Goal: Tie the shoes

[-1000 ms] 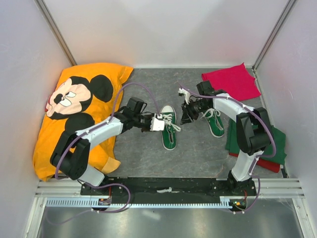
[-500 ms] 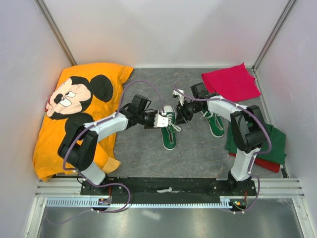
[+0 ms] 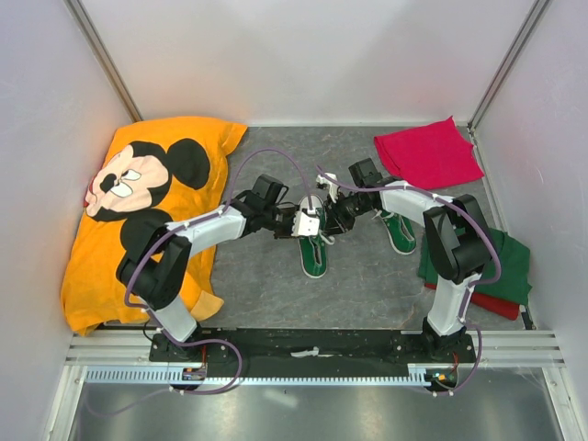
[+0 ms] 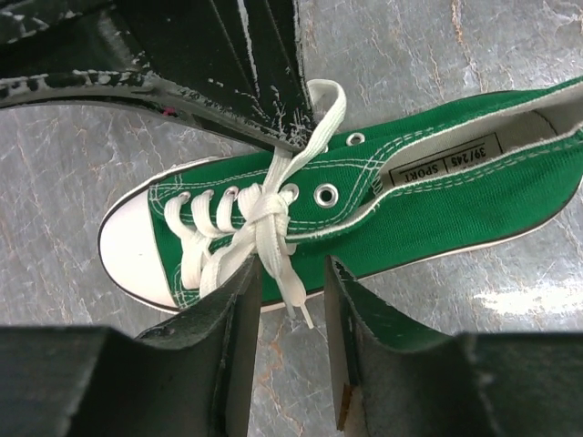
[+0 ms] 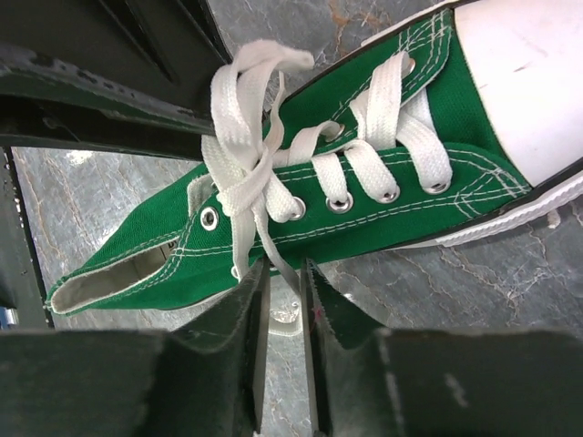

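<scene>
Both tools meet over a green shoe [image 3: 314, 259] mid-tabletop [image 3: 367, 289].
Its inner label [image 4: 444, 162] reads "SPORT" and "39/245". The shoe lies near-to-far, with its toe pointing away from the arm bases. The left tool [image 4: 291, 269] is released, a lace end [image 4: 293, 293] hanging between its fingers. The right tool [image 5: 283, 269] narrowly straddles a lace strand [image 5: 276, 248]; I cannot tell whether it is pinched.
</scene>
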`<move>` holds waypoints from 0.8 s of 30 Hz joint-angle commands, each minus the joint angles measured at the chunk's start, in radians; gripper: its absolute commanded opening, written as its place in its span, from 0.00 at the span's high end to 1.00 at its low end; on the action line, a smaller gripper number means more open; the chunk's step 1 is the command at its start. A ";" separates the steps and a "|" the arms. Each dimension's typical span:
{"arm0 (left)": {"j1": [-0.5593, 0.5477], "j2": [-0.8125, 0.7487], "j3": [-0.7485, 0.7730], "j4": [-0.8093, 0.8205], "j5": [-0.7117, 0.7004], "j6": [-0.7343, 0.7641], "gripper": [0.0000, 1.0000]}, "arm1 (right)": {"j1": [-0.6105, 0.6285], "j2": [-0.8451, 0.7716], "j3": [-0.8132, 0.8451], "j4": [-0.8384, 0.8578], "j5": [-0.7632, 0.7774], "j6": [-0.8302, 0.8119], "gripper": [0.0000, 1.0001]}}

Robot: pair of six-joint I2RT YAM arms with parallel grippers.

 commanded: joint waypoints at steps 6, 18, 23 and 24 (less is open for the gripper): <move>-0.007 0.006 0.048 0.019 -0.012 -0.010 0.98 | 0.004 -0.011 -0.011 0.029 -0.016 0.006 0.92; 0.068 -0.161 -0.112 -0.082 -0.049 0.072 0.98 | 0.002 -0.028 -0.014 0.028 0.010 0.020 1.00; 0.087 -0.177 -0.136 -0.120 -0.054 0.112 0.99 | 0.001 -0.040 -0.016 0.029 0.025 0.040 1.00; 0.090 -0.177 -0.150 -0.125 -0.055 0.124 0.98 | 0.001 -0.043 -0.014 0.030 0.027 0.041 1.00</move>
